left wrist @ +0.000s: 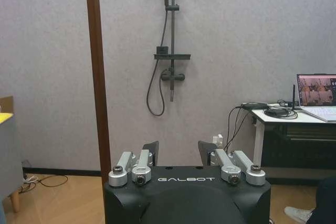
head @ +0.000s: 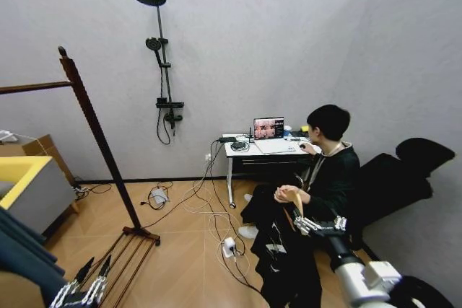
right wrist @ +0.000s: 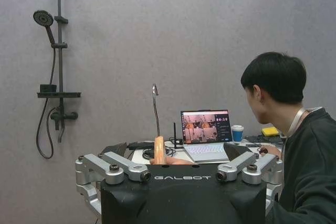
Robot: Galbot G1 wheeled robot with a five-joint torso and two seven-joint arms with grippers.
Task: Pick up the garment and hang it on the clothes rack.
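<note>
The black garment point(head: 285, 272) hangs from a light wooden hanger point(head: 297, 208) at the lower right, in front of a seated person whose hand point(head: 286, 193) rests on the hanger's top. My right gripper point(head: 307, 223) is at the hanger. In the right wrist view the hanger's neck point(right wrist: 159, 150) and metal hook stand between the spread fingers of the right gripper point(right wrist: 176, 149), which is open. The clothes rack point(head: 94, 128) stands at the left, its post point(left wrist: 100, 87) close ahead of my left gripper point(left wrist: 179, 150). The left gripper point(head: 97, 263) is open and holds nothing, low near the rack's slatted base.
A white desk point(head: 245, 151) with a laptop point(head: 268, 128) stands against the back wall. Cables and a power strip point(head: 228, 247) lie on the wooden floor between rack and person. A shower fixture point(head: 162, 70) hangs on the wall. Teal-blue cloth point(head: 22, 254) and a yellow-topped seat point(head: 29, 178) are at left.
</note>
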